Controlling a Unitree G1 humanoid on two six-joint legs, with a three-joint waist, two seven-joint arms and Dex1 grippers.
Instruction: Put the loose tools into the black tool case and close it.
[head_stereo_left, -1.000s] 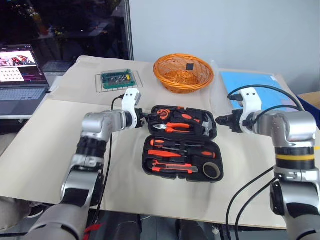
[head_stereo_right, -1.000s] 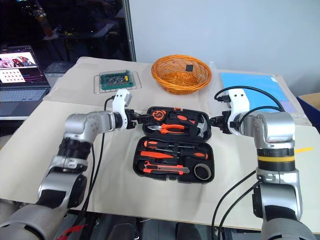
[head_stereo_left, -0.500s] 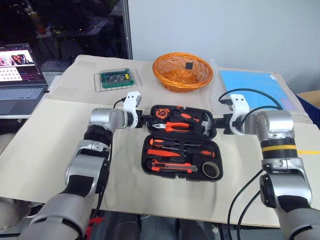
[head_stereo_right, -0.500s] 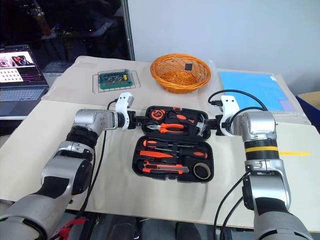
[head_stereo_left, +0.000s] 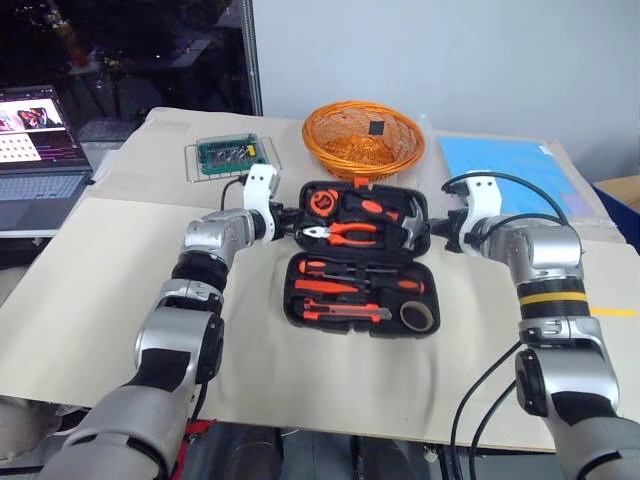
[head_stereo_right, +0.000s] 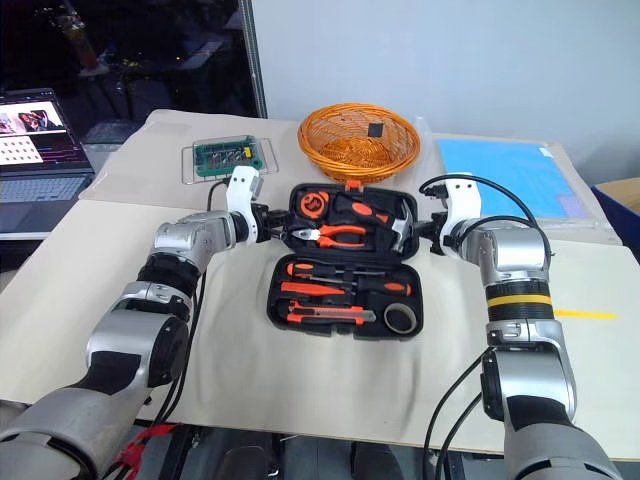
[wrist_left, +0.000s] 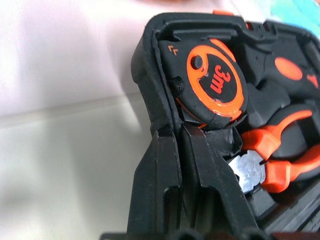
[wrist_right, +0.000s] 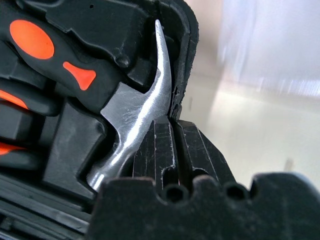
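The tool case (head_stereo_left: 360, 262) lies open in the middle of the table (head_stereo_left: 90, 290), and the screwdrivers (head_stereo_left: 350, 270), knife (head_stereo_left: 343, 312) and tape roll (head_stereo_left: 418, 316) already sit in the near half, so I judge the packing done and the closing step in hand.

My left gripper (head_stereo_left: 287, 222) is pinched shut on the left rim of the far half, beside the tape measure (wrist_left: 216, 82). My right gripper (head_stereo_left: 436, 233) is pinched shut on the right rim, just past the hammer (wrist_right: 132, 120) head. That far half looks tipped up a little from the table.

The next move, as I see it, calls for both wrists to swing that half up and over toward me together, evenly, so the hinge does not twist, then press it down until the latch catches.

The basket (head_stereo_left: 364, 141) stands just behind the case near the table's far edge, close to the lid's back. A green parts box (head_stereo_left: 229, 155) sits toward the far left, a blue sheet (head_stereo_left: 500, 163) far right, a laptop (head_stereo_left: 40, 150) off the left edge. Nothing lies across the near half's rim.
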